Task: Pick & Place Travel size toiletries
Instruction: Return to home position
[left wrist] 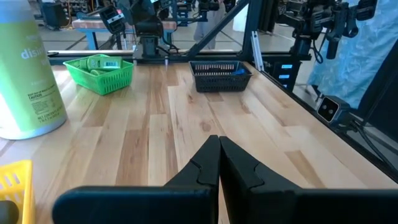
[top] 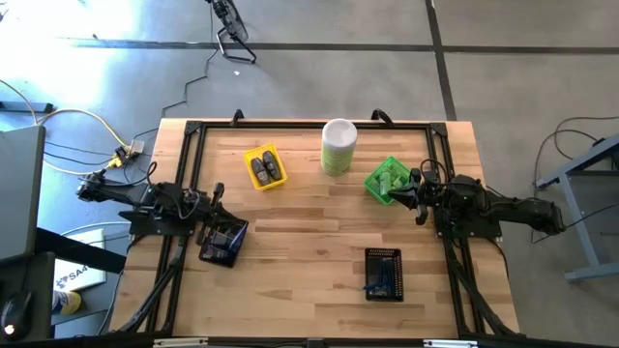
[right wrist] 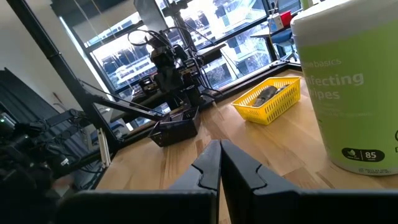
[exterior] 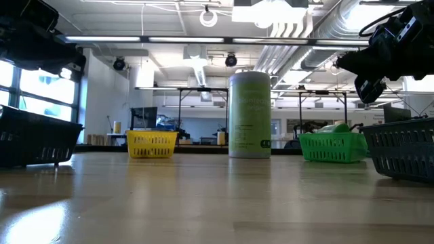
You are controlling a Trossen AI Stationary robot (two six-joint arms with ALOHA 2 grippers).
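Wooden table, your two arms parked at its sides, both sets of fingers pressed together.
Your left gripper sits closed just beside the left black bin, whose dark contents you cannot make out. Ahead of it, the yellow tray holds two grey oval pieces side by side, lengthwise. Right of the canister, green bottles lie flat in the green tray, just ahead of your closed right gripper. Beside that arm, a blue item lies lengthwise in the right black bin.
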